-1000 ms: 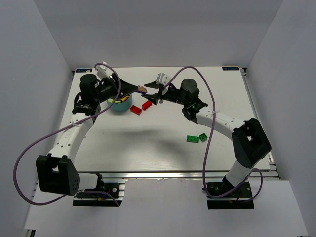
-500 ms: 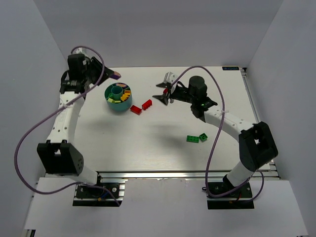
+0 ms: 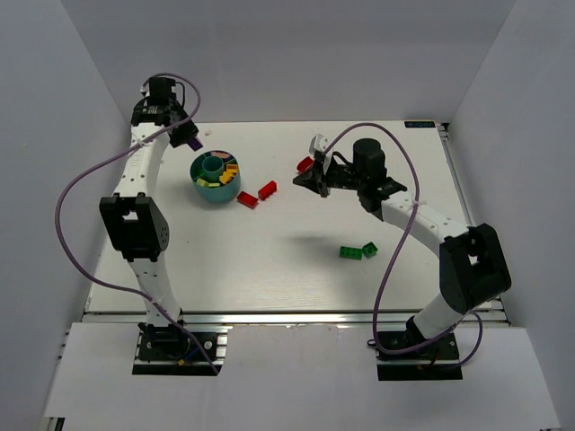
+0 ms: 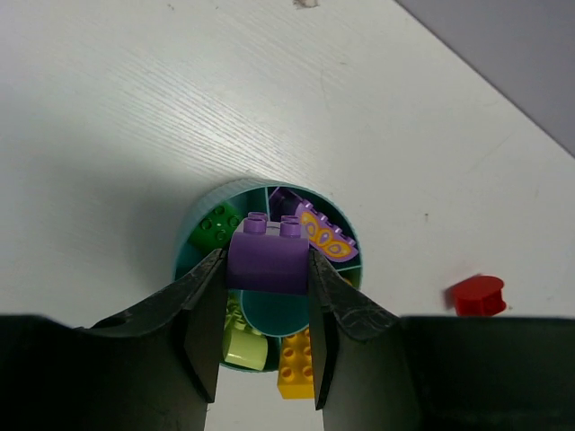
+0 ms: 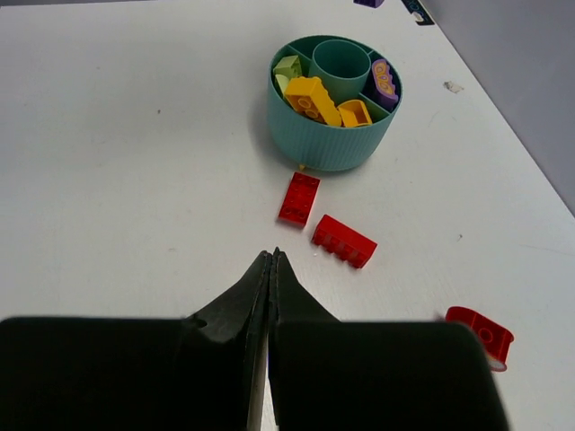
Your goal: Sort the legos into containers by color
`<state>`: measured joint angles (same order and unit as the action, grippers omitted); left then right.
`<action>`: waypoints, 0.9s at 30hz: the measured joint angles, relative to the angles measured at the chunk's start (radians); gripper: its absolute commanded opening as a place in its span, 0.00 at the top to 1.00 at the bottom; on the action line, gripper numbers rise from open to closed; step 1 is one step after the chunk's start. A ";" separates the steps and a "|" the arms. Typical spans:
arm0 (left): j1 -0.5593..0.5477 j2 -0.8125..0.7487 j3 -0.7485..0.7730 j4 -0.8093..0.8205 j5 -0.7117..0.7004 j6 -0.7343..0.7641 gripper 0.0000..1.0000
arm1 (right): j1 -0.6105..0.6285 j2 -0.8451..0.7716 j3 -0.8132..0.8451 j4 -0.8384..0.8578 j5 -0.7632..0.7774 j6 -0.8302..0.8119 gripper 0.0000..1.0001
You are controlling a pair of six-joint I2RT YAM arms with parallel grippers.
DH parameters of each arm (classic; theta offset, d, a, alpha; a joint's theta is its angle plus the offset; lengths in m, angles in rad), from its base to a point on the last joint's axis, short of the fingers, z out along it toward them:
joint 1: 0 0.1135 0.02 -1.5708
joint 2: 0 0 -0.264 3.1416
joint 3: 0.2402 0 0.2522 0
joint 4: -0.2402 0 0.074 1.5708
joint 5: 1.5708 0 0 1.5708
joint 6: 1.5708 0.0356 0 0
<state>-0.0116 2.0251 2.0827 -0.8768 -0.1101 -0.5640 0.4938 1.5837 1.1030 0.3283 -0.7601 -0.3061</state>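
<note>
My left gripper [image 4: 267, 260] is shut on a purple lego [image 4: 268, 258] and holds it in the air above the teal cup [image 4: 183, 259]; from above it hangs just back-left of the cup [image 3: 216, 189]. The compartments hold dark green [image 4: 216, 224], pale green [image 4: 241, 346], yellow [image 4: 295, 364] and purple patterned [image 4: 323, 235] legos. My right gripper [image 5: 272, 258] is shut on nothing, well above the table. Ahead of it lie two red legos [image 5: 299, 197] [image 5: 344, 241], and a curved red one [image 5: 481, 334] lies to its right.
Two green legos [image 3: 350, 252] [image 3: 369, 248] lie on the table to the left of the right arm's forearm. The left arm stands stretched up along the left wall. Grey walls close in the table on three sides.
The left arm has swung from over the red legos back to the far left with the purple lego in its grip. The right gripper shut empty, and shifted slightly right.
</note>
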 measured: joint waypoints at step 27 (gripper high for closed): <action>-0.037 0.021 -0.103 0.106 0.010 0.006 1.00 | -0.032 0.000 -0.008 -0.042 -0.002 0.015 1.00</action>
<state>-0.0483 2.0464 1.9800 -0.7712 -0.1005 -0.5575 0.4622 1.5837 1.0950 0.2867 -0.7624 -0.2913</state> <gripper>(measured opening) 0.463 0.010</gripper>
